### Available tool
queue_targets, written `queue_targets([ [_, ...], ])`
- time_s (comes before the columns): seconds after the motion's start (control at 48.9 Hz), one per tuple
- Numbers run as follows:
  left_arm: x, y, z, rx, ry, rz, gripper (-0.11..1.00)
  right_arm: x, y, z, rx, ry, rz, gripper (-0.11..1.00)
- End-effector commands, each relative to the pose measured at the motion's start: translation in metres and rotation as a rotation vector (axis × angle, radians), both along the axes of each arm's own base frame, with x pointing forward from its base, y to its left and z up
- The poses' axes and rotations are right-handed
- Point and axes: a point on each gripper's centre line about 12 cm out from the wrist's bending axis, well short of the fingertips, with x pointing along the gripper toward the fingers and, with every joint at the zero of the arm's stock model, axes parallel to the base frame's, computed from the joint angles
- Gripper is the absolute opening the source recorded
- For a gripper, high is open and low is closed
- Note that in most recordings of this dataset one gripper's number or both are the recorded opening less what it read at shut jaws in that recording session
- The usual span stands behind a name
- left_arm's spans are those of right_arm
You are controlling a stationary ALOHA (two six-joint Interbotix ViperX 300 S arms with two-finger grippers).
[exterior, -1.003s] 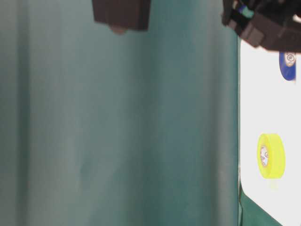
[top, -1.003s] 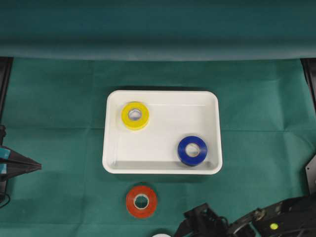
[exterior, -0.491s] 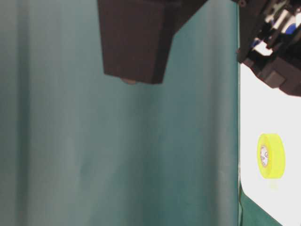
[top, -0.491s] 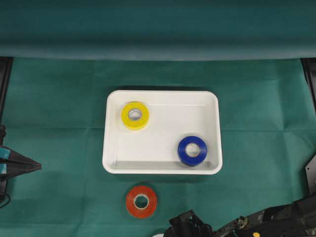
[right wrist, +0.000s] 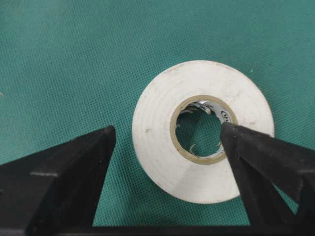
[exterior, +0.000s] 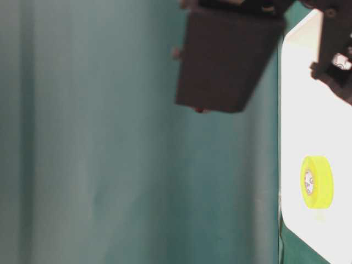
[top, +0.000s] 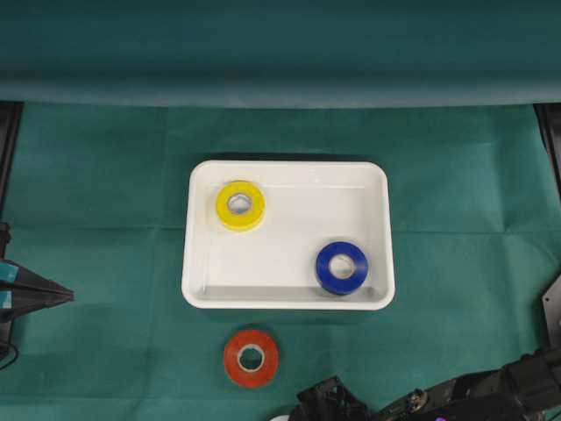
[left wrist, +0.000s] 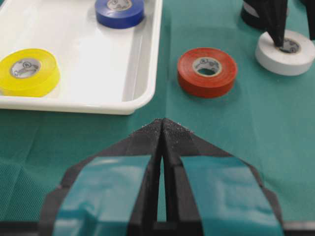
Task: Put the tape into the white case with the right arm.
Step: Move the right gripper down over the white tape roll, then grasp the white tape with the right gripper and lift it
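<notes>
While the white tape (right wrist: pixel 202 132) lies flat on the green cloth (top: pixel 105 175) near the red tape (top: pixel 252 358), the right gripper (right wrist: pixel 167 135) straddles it with fingers spread wide, one over its core. Beyond sits the white case (top: pixel 289 303) with yellow tape (top: pixel 240 205) and blue tape (top: pixel 342 267). Left gripper (left wrist: pixel 162 123) rests closed.

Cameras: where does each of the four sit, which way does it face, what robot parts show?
Overhead: above, looking straight down at the white case and red tape; right arm at the bottom edge.
Table-level: low and rolled sideways, facing the case rim; blurred black arm parts up close.
Left wrist: behind the shut left tool, looking across the cloth.
Right wrist: looking down between the open right tool fingers at the white tape.
Shared: yellow tape shows in overhead, table-level and left wrist.
</notes>
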Motion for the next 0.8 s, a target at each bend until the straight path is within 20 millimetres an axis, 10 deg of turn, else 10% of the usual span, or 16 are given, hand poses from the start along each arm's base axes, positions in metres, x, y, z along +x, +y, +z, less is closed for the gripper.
queue_targets([
  [0.0,0.002,0.0,0.003,0.0,-0.005,0.002,0.0,0.005,0.005,0.008,0.012,-0.026,0.008,0.62],
  [0.573,0.002,0.0,0.003,0.0,-0.005,0.002,0.0,0.008,0.007,-0.003,0.009,-0.014,0.017,0.6],
  [0.778,0.002,0.0,0.003,0.0,-0.005,0.002,0.0,0.008,0.008,-0.001,0.014,-0.017,0.012,0.14],
])
